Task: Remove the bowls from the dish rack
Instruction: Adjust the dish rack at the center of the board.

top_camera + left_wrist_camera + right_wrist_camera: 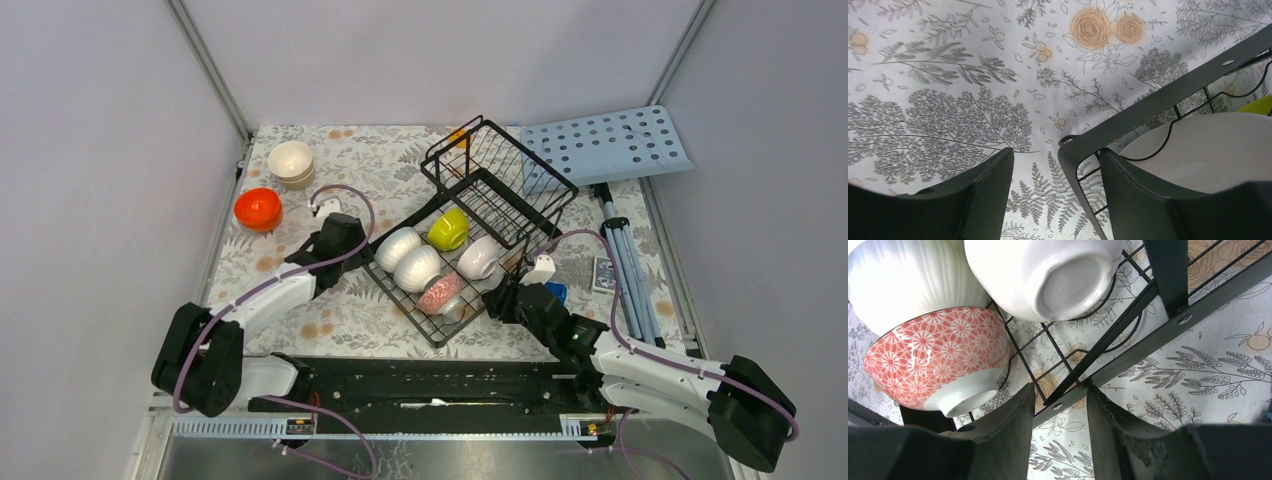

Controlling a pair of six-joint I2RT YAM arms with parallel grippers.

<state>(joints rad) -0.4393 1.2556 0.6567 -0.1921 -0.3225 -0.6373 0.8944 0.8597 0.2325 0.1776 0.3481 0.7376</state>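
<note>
The black dish rack point(500, 195) stands mid-table. On its flat base lie two white bowls point(398, 245) point(417, 266), a yellow-green bowl point(448, 228), a third white bowl point(478, 258) and a pink-speckled bowl point(440, 292). My left gripper point(368, 248) is at the rack's left edge. It is open, and the rack's corner bar point(1075, 150) lies between its jaws point(1055, 152) beside a white bowl point(1208, 150). My right gripper point(503, 297) is at the rack's right edge, closed on the frame. Its tips straddle the frame bar point(1148, 347) below the pink-speckled bowl point(938, 355) and a white bowl point(1048, 275).
An orange bowl point(258, 208) and stacked cream bowls point(291, 162) sit on the floral cloth at the far left. A light-blue perforated board point(610, 145) leans at the back right above a folded tripod point(625, 255). A small blue object point(556, 292) lies near my right gripper.
</note>
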